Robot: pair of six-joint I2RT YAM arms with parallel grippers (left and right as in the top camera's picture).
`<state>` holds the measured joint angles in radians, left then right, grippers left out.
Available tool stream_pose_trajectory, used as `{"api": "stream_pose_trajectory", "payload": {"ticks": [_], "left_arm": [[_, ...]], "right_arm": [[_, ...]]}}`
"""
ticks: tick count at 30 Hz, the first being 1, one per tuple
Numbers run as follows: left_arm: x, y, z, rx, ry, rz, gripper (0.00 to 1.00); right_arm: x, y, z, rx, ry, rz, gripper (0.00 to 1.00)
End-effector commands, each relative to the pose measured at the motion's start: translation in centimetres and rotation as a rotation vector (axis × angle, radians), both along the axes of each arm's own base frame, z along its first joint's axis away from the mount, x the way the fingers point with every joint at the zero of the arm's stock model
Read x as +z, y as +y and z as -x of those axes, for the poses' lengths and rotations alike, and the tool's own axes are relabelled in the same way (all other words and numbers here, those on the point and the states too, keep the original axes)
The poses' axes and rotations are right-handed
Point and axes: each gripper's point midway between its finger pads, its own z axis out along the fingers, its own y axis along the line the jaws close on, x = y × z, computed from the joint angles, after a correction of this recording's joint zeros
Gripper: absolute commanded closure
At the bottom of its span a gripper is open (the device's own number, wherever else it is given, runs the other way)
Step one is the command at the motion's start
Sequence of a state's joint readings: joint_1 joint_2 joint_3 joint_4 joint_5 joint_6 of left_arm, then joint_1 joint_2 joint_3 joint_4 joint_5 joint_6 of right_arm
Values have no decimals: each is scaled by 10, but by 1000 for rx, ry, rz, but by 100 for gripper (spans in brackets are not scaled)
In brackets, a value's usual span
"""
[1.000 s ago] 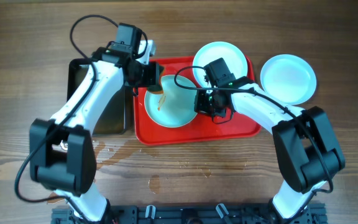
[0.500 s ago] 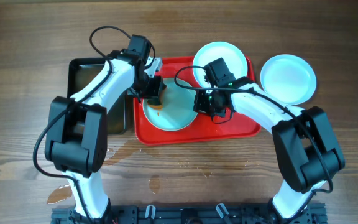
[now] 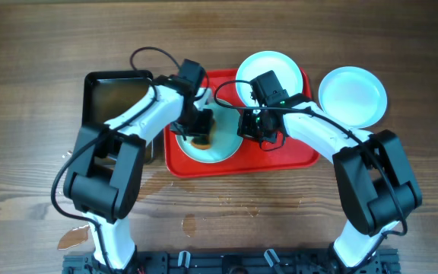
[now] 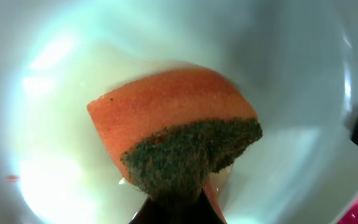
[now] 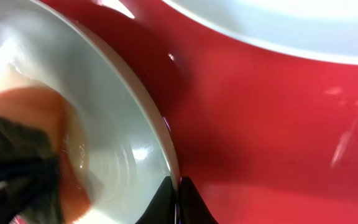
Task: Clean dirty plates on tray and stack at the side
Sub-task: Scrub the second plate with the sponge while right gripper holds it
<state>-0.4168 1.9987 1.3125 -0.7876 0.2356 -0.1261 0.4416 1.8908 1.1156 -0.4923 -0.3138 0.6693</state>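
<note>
Wooden surface (image 3: 21,61) underneath, with red tray (image 3: 295,156) at its middle and black tray (image 3: 116,95) of brownish water just to the left. On the left half of the red tray, plate (image 3: 225,141) under scrubbing; second plate (image 3: 253,68) at the far right corner of the same tray; third plate (image 3: 353,95) off it, on the wood to the right. Left end effector (image 3: 196,125) clamped tight on sponge (image 4: 173,130), orange with a dark scouring face, down in the wet hollow of the plate. Right end effector (image 5: 178,199) pinched closed on that plate's right rim, pinning it in place. To scrub well: keep the rim pinned, press down evenly, sweep in circles across the whole hollow and out to the edge, steer clear of the right fingers, and avoid pushing hard enough to slide or tip the plate.
</note>
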Motion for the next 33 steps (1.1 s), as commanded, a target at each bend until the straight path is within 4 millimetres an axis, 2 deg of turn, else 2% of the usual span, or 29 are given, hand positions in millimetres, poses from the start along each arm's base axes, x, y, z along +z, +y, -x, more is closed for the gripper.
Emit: {"api": "stream_pose_trajectory", "payload": {"ticks": [1,5,7,11,14,17,20,22,24,26,27,30,33], "left_arm": [[-9,-11,26,-19,90,32,96],[-10,-8,26,-28,85,15,96],[-14,8,13,-8,28,-72,96],[-14,69,-25,235,-125,-346,96],[-11,105,-38,389,-169,-430,96],[-10,113,-41,419,-167,-429,96],[-10,113,-41,420,-166,-429,96],[-11,110,-40,413,-164,-423,96],[-12,97,-36,396,-138,-371,96],[-13,71,-27,364,-71,-252,96],[-11,43,-18,306,-10,-119,96],[2,-7,-1,239,108,137,96],[14,-37,6,192,150,278,96]], "right_arm": [[1,8,-4,2,4,-28,95],[1,8,-4,0,2,-30,96],[1,8,-4,1,2,-30,96],[1,8,-4,3,2,-29,96],[1,8,-3,2,4,-28,96],[1,8,-4,2,1,-29,96],[1,8,-4,2,1,-29,95],[1,8,-4,2,2,-29,96],[1,8,-4,2,2,-29,96],[1,8,-4,2,1,-29,96],[1,8,-4,2,1,-29,96],[1,8,-4,2,2,-29,96],[1,8,-4,2,1,-29,96]]}}
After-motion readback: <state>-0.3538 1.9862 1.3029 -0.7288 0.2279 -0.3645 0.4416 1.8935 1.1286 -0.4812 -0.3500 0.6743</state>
